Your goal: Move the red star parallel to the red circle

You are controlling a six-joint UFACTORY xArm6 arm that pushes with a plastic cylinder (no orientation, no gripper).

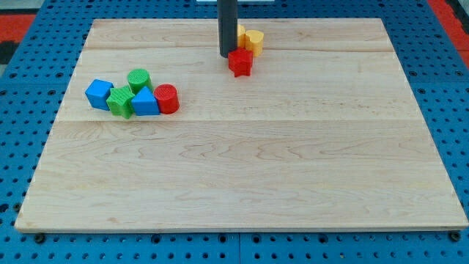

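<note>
The red star lies near the view's top centre on the wooden board. My tip stands just left of the star, touching or nearly touching its upper left side. The red circle lies at the view's left, at the right end of a cluster of blocks. The star is well to the right of and above the circle.
Beside the red circle are a blue triangle, a green star, a green circle and a blue cube. A yellow heart and another yellow block, partly hidden by the rod, sit just above the red star.
</note>
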